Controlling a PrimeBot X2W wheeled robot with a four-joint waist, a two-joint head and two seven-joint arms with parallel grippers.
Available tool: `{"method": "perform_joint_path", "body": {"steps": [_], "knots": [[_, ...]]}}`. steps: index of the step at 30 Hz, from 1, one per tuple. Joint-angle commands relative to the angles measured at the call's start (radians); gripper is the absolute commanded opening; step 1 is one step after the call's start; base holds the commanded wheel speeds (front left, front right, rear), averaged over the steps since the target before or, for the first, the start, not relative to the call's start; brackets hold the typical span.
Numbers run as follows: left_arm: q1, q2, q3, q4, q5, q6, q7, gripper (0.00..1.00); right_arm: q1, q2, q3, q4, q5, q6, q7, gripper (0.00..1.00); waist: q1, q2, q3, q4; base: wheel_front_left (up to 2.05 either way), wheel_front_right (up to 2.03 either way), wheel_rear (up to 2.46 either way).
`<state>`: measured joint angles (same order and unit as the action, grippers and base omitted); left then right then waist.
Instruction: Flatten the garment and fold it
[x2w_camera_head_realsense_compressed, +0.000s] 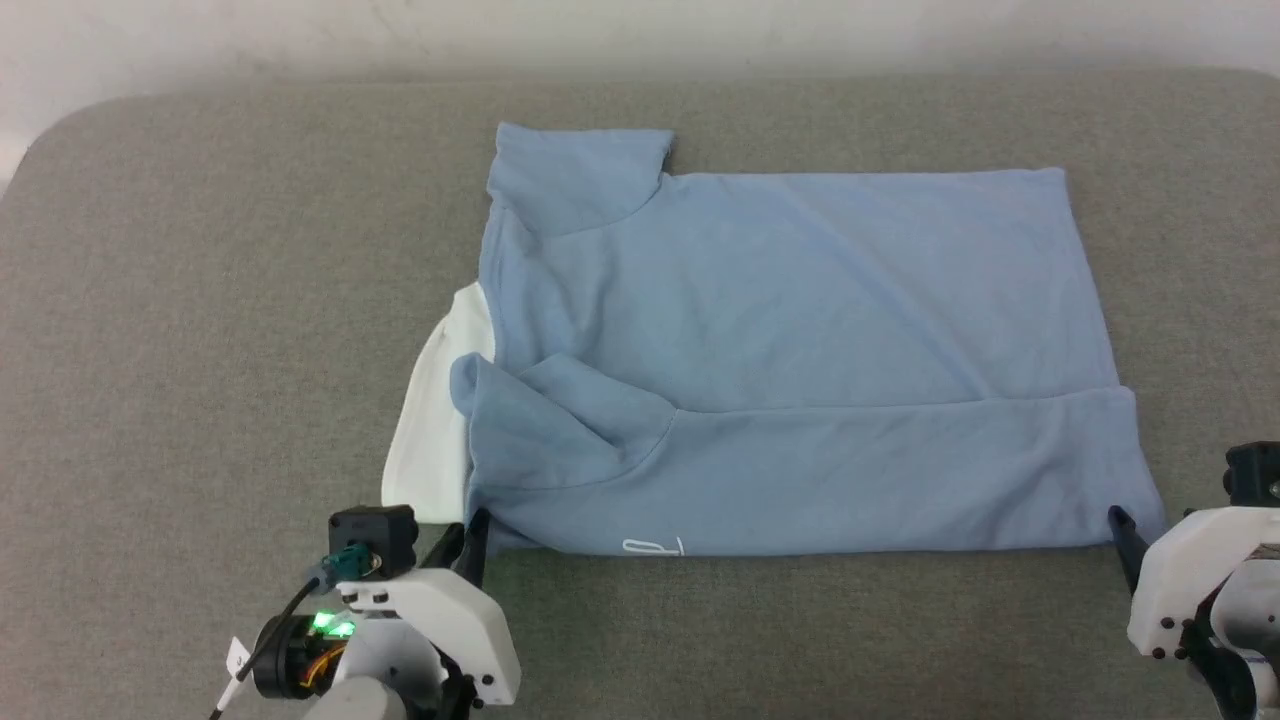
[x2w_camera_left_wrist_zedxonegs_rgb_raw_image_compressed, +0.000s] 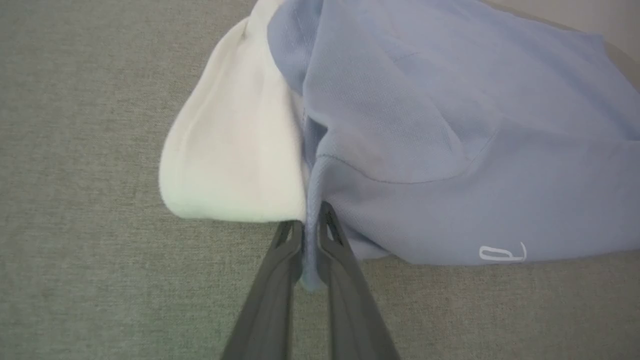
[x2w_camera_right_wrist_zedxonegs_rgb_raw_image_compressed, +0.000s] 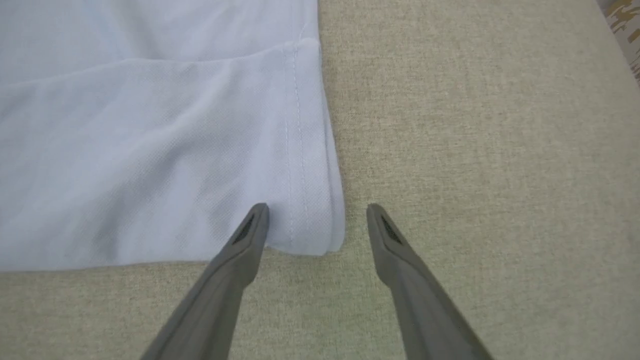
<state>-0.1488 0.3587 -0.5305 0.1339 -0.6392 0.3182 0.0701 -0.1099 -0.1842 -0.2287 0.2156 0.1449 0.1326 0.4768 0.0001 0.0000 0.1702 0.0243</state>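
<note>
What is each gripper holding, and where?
The left gripper pinches the garment by its blue edge beside the white collar. The right gripper, open at the hem corner, holds nothing.

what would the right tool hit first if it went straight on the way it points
Probably the garment: its hem corner lies between the open fingers of the right tool, though height above the cloth is unclear.

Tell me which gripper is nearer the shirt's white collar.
Left. The left gripper pinches the garment right beside its white collar; the right gripper sits open at the far hem corner.
</note>
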Motion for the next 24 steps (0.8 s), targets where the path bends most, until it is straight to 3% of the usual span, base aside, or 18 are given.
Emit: {"method": "perform_joint_path", "body": {"steps": [1, 7, 8, 9, 10, 16, 24], "knots": [[-0.003, 0.008, -0.002, -0.007, 0.008, 0.007, -0.003, 0.0, -0.014, 0.005, -0.004, 0.01, -0.009, -0.002, 0.003, 1.0, -0.0001, 0.0, 0.014, 0.012, 0.0, 0.0, 0.0], [-0.007, 0.017, -0.004, -0.032, 0.017, 0.015, -0.003, 0.0, -0.054, 0.017, -0.013, 0.126, -0.041, -0.002, -0.008, 1.0, -0.0001, 0.0, 0.045, 0.024, 0.0, 0.0, 0.0], [-0.008, 0.018, -0.005, -0.032, 0.017, 0.016, -0.002, 0.0, -0.057, 0.02, -0.011, 0.143, -0.04, -0.002, -0.011, 0.92, -0.0001, 0.0, 0.046, 0.025, 0.0, 0.0, 0.0], [-0.008, 0.019, -0.006, -0.03, 0.018, 0.017, -0.001, 0.0, -0.059, 0.022, -0.009, 0.157, -0.041, -0.002, -0.016, 0.28, -0.0001, 0.0, 0.046, 0.025, 0.0, 0.0, 0.0], [-0.008, 0.02, -0.006, -0.028, 0.018, 0.017, 0.0, 0.0, -0.062, 0.023, -0.007, 0.168, -0.042, -0.002, -0.023, 0.0, -0.0001, 0.0, 0.043, 0.024, 0.0, 0.0, 0.0], [0.018, 0.044, 0.011, -0.027, 0.0, 0.021, 0.005, 0.0, -0.059, 0.005, 0.009, 0.171, -0.034, -0.002, -0.066, 0.0, -0.0001, 0.0, -0.013, 0.012, 0.0, 0.0, 0.0], [0.109, 0.103, 0.018, -0.087, -0.027, 0.045, 0.062, 0.0, 0.046, -0.002, -0.017, 0.022, -0.022, -0.002, 0.001, 0.0, -0.0001, 0.0, -0.099, 0.002, 0.0, 0.0, 0.0]]}}
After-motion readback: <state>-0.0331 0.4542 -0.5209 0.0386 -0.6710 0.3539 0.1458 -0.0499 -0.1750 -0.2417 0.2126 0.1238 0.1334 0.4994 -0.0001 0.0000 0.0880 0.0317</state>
